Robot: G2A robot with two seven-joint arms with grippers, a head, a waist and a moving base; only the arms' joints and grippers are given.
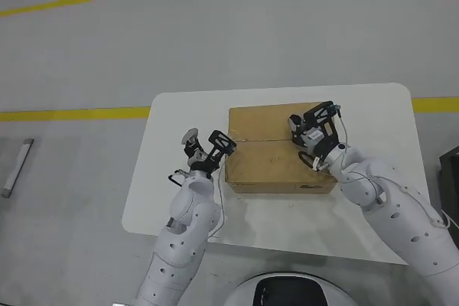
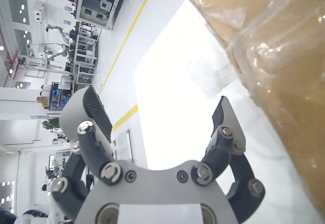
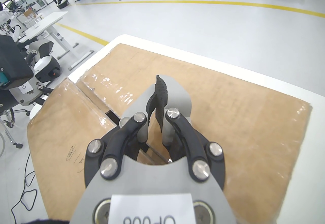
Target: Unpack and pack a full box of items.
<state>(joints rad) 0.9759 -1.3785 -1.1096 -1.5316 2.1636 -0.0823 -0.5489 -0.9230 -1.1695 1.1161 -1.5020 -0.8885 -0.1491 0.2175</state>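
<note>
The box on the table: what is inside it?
Nothing inside can be seen. The box is closed: its two flaps meet at a seam, covering any contents. The right gripper, shut, is above that seam.

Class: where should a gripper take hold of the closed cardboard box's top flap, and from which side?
Probably the free edge at the centre seam, from above: both flaps lie flat on the box, and only the seam shows a gap.
</note>
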